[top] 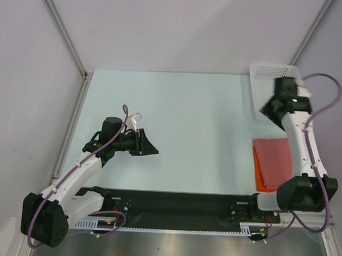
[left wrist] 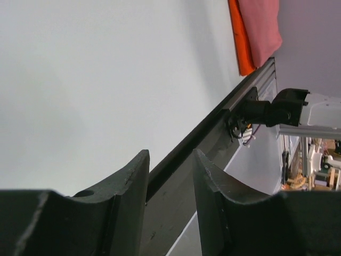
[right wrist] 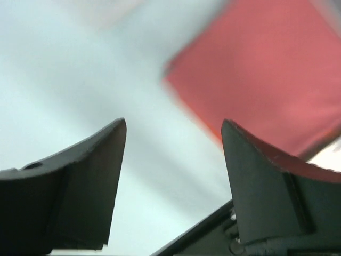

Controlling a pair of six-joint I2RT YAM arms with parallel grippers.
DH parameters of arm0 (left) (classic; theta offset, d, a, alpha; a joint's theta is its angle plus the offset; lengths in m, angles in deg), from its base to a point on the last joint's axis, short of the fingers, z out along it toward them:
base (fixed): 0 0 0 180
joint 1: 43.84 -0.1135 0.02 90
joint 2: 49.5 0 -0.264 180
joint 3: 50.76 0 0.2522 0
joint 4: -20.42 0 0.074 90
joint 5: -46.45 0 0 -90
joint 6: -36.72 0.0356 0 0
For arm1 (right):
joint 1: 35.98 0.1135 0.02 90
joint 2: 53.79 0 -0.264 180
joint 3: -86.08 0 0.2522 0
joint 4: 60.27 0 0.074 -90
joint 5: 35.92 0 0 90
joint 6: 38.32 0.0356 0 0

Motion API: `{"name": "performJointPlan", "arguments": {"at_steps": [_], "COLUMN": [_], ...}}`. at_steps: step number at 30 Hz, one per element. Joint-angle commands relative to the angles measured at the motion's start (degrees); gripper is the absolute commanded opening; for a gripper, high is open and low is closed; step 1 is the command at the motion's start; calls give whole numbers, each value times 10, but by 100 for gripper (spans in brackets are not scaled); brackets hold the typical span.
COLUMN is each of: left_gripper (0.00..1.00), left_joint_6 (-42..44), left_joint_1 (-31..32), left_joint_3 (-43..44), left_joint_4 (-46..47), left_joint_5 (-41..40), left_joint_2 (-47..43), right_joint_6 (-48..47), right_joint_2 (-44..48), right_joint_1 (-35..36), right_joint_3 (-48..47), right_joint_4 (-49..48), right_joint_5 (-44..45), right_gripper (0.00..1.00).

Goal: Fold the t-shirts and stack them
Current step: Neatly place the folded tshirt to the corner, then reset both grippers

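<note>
Top external view: the pink shirt (top: 273, 154) lies folded on the orange shirt (top: 258, 175) at the table's right side, close to the right arm. The right gripper (right wrist: 173, 125) hangs near the basket (top: 263, 72), fingers spread wide and empty. The left gripper (left wrist: 170, 152) is narrowly parted and also empty. If the right arm sweeps low on its way home, it could snag and drag the pink shirt, skewing the stack.
</note>
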Motion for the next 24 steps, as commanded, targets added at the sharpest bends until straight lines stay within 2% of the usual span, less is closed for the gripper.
{"name": "performJointPlan", "arguments": {"at_steps": [1, 4, 5, 7, 8, 9, 10, 11, 12, 13, 14, 16, 17, 18, 21, 24], "left_gripper": [44, 45, 45, 46, 47, 47, 48, 49, 49, 50, 50, 57, 57, 60, 66, 71], "left_joint_6": [-17, -46, -64, -84, -96, -124, -140, -156, -188, -207, -241, -278, -322, -344, -417, -445], "left_joint_1": [-16, -27, -29, -31, -31, -32, -32, -32, -32, -32, -32, -33, -33, -33, -34, -37], "left_joint_3": [-10, -32, -48, -68, -93, -109, -125, -162, -181, -203, -249, -299, -347, -376, -446, -457], "left_joint_4": [17, 24, 30, 49, 55, 64, 85, 95, 101, 114, 125, 156, 166, 179, 190, 277], "left_joint_5": [-27, -44, -51, -62, -69, -83, -91, -101, -130, -150, -163, -182, -188, -190, -213, -218], "left_joint_2": [-39, -79, -90, -129, -144, -163, -183, -228, -254, -279, -345, -414, -449, -522, -648, -591], "right_joint_6": [22, 30, 37, 62, 103, 128, 155, 218, 243, 266, 302, 338, 361, 423, 476, 499], "right_joint_2": [-24, -22, -14, 8, 34, 45, 57, 77, 89, 100, 125, 144, 154, 165, 181, 217], "right_joint_1": [159, 266, 282, 329, 339, 351, 355, 360, 366, 380, 387, 402, 402, 402, 420, 453], "right_joint_3": [-20, 34, 64, 171, 211, 251, 352, 396, 447, 531, 578, 653, 723, 752, 834, 889], "right_joint_4": [-58, -196, -286, -384, -478, -530, -592, -708, -764, -822, -936, -1037, -1102, -1126, -1204, -1227], "right_joint_5": [-9, -105, -141, -223, -250, -311, -346, -373, -399, -407, -408, -386, -375, -349, -318, -265], "right_gripper": [76, 77, 78, 79, 84, 88, 99, 100, 100, 100, 100, 100, 100, 100, 100, 100]}}
